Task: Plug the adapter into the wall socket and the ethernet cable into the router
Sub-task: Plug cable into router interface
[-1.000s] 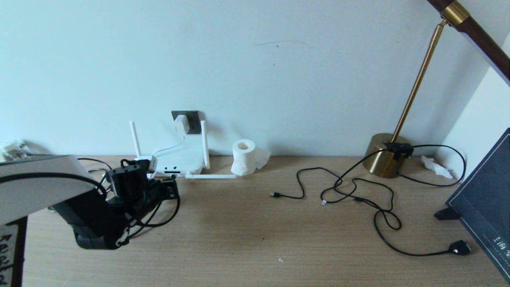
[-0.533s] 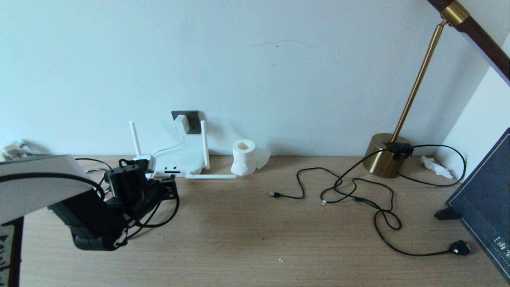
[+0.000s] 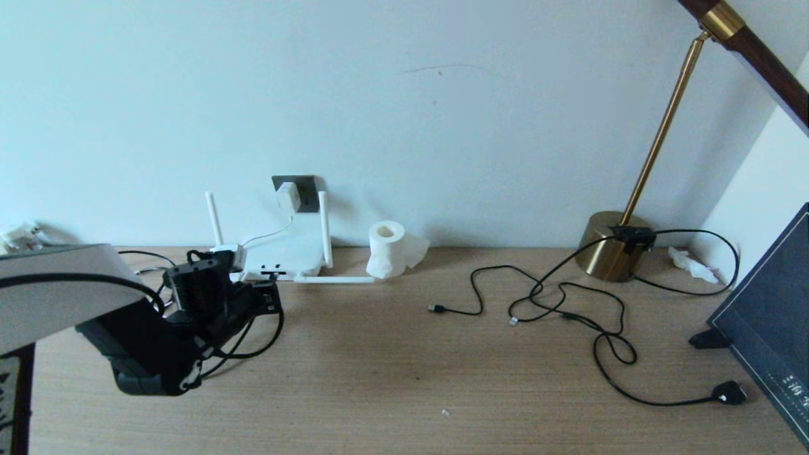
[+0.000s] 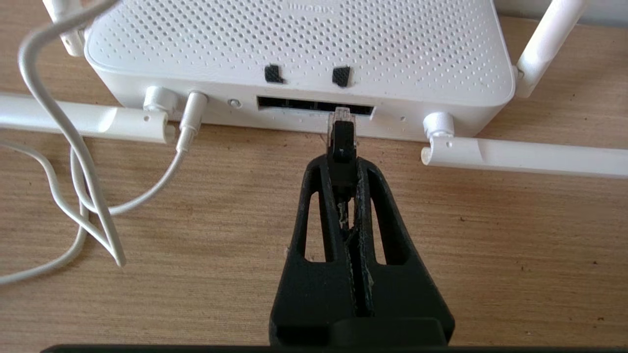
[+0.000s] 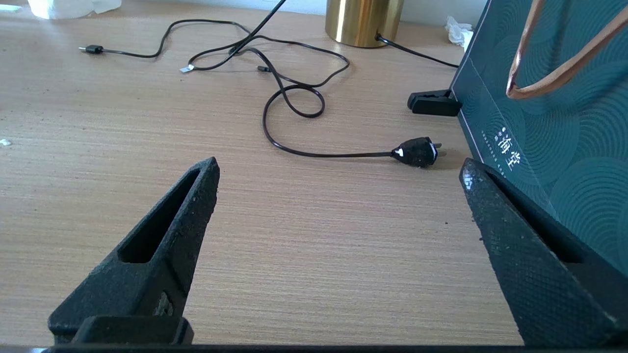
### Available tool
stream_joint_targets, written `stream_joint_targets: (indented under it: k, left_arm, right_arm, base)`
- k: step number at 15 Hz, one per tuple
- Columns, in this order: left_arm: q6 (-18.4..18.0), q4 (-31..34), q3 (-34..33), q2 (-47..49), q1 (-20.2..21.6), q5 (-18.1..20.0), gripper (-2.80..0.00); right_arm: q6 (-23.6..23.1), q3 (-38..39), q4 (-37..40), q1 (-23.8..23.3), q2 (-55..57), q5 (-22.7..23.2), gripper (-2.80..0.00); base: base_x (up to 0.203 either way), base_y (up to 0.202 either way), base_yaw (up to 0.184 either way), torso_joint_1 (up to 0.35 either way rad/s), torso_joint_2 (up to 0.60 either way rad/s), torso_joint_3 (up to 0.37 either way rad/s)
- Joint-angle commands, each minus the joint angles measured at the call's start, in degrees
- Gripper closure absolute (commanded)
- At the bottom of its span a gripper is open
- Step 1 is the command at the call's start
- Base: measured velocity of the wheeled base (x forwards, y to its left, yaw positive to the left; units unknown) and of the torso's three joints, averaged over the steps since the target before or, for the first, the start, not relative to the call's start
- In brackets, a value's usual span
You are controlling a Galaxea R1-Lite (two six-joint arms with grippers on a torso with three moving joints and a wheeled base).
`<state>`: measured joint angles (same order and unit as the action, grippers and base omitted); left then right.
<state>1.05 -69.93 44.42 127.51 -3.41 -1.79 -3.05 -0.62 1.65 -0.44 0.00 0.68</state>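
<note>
The ethernet cable [image 4: 342, 139] has its black plug pinched between the closed fingers of the left claw [image 4: 342, 162], with the clear tip right at the dark port slot on the front of the router [image 4: 299, 44]; whether the tip is inside cannot be told. The router, a flat white box with stick antennas, lies at the far left of a light wood-grain worktop [image 3: 392, 360], against a pale, bare wall. Above it, the white adapter [image 3: 287, 196] sits in the dark grey wall socket [image 3: 306, 188], its thin white cord running down to the router. Just right of the router stands a toilet-paper roll [image 3: 386, 249]. Farther right, loose black cords [image 3: 562, 309] sprawl across the worktop near a brass lamp base [image 3: 612, 246]. A dark teal bag stands at the far right edge. The right claw [image 5: 338, 171] is held well above the near right worktop, fingers spread wide, holding nothing.
</note>
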Motion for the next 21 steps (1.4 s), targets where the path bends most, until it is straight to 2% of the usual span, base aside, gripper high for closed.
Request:
stream_joint_targets:
  k: [1, 21]
  left_arm:
    - [0.1, -0.4, 0.3, 0.2, 0.2, 0.0, 0.00]
    - [-0.9, 0.1, 3.3, 3.3, 0.2, 1.2, 0.00]
  right_arm:
    - [0.0, 0.0, -0.1, 0.0, 0.1, 0.0, -2.80]
    - [0.0, 0.0, -0.1, 0.0, 0.1, 0.0, -2.80]
  base:
    - [0.000, 0.000, 0.000, 0.000, 0.00, 0.000]
    - [0.000, 0.000, 0.000, 0.000, 0.00, 0.000]
